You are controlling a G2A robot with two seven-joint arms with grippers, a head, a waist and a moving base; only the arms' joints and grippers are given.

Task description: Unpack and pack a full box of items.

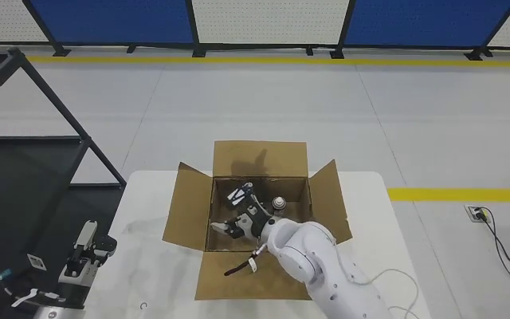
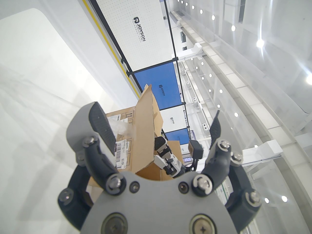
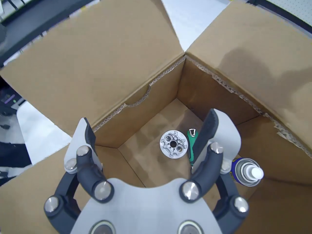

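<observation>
Our white desk [image 1: 143,247] fronts blue partition panels [image 1: 111,20]. The left end effector [image 2: 156,113], off to the side, and the right end effector [image 3: 149,122], over the open brown cardboard box [image 3: 151,108], gape empty.

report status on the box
Right tool open over box. Left tool open, off to the side. Disc, can, green handle inside. Nothing in the way.

Logo [image 2: 140,29] on wall panels [image 2: 121,10]; barcode label [image 2: 122,150] on box [image 2: 144,122].
</observation>
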